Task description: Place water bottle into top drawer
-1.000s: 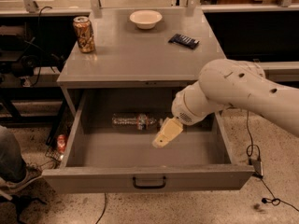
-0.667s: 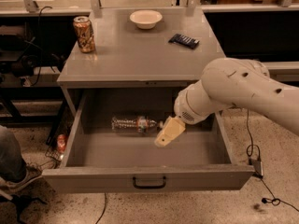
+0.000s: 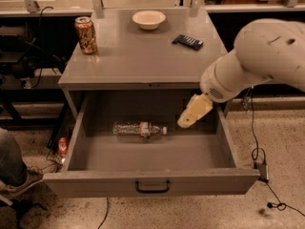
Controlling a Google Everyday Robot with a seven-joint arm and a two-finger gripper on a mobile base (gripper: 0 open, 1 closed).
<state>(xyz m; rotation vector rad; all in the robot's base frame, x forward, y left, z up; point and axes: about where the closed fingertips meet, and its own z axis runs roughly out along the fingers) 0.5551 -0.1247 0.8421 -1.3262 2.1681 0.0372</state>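
Observation:
The water bottle (image 3: pixel 139 129) lies on its side on the floor of the open top drawer (image 3: pixel 152 182), toward the back, its white cap pointing right. The drawer is pulled fully out, with a black handle on its front panel. My gripper (image 3: pixel 190 115) hangs over the right part of the drawer, above and to the right of the bottle and apart from it. Its cream fingers (image 3: pixel 194 110) point down and to the left and hold nothing.
On the cabinet top (image 3: pixel 138 56) stand a brown-orange drink can (image 3: pixel 86 34) at the back left, a white bowl (image 3: pixel 149 19) at the back and a dark snack bag (image 3: pixel 188 42) at the right. A person's leg (image 3: pixel 12 163) is at the left. Cables (image 3: pixel 259 156) lie on the floor to the right.
My arm and gripper have risen and drawn back to the right, away from the bottle. The bottle has rolled a little toward the front of the drawer.

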